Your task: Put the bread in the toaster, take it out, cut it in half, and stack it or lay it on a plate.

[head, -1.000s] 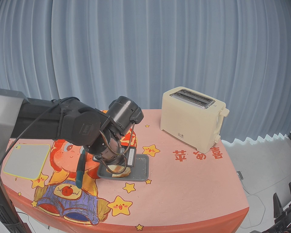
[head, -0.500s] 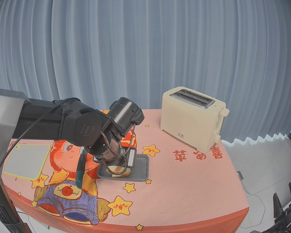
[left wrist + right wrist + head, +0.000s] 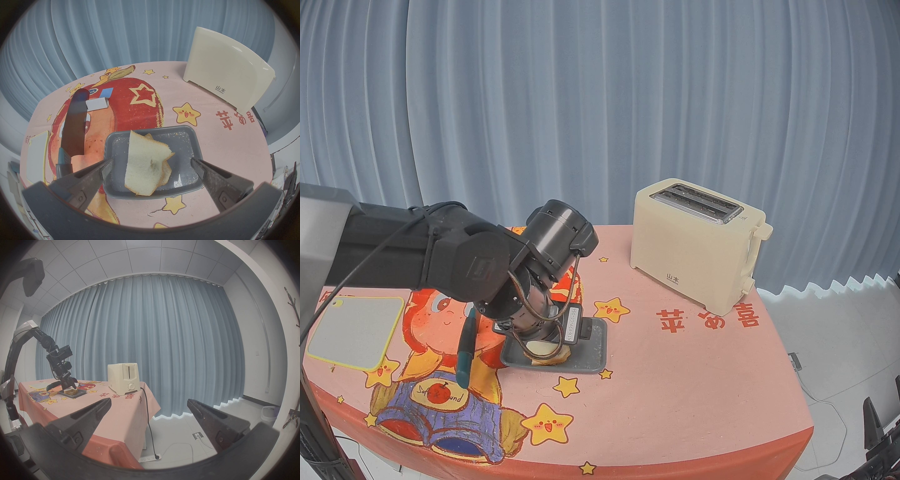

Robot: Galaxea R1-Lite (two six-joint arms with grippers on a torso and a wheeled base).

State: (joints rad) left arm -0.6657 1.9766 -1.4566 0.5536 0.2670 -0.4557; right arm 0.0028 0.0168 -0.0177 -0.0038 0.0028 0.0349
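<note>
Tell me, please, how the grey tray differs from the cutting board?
The tray is dark grey with a raised rim; the cutting board is pale, flat, yellow-edged. The tray holds the bread, under the left claw; the board lies apart, farther to the robot's left. Both are rounded rectangles lying flat.

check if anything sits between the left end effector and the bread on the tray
Nothing visible does. The left end effector hangs open directly over the bread in the grey tray. The knife lies beside the tray, outside that gap.
</note>
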